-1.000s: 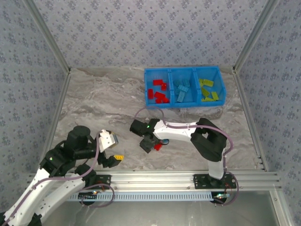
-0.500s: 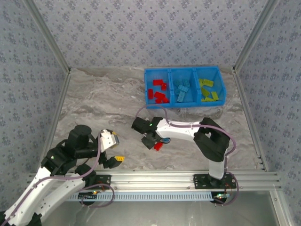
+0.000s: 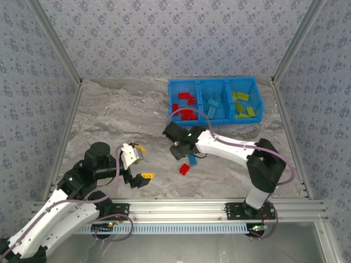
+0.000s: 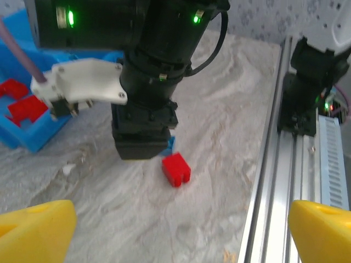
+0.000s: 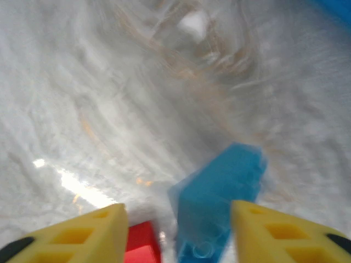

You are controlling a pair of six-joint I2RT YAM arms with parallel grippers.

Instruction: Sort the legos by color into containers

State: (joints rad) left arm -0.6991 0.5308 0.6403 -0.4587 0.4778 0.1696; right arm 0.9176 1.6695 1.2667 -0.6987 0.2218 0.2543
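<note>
The blue bin tray [image 3: 215, 121] stands at the back with red [image 3: 185, 107], light blue [image 3: 213, 104] and yellow-green [image 3: 241, 104] legos in its three compartments. On the table, a loose red lego [image 3: 184, 169] [image 4: 175, 169] [image 5: 141, 244] lies beside a light blue lego [image 3: 192, 160] [image 5: 219, 203]. My right gripper [image 3: 185, 155] [image 5: 175, 235] hangs open just over them, the blue lego in the gap near its right finger [image 5: 285, 235]. Left of them, my left gripper [image 3: 143, 162] [image 4: 178, 230] is open and empty, facing the red lego.
The aluminium rail [image 3: 186, 208] [image 4: 285, 181] runs along the near edge. In the left wrist view, the right arm's black wrist [image 4: 148, 104] looms over the loose legos, with the bin's corner [image 4: 33, 139] at the left. Bare marble lies on the left.
The right gripper has shifted right and toward the bin, uncovering the light blue lego beside the red one. The left gripper has swung right toward them.
</note>
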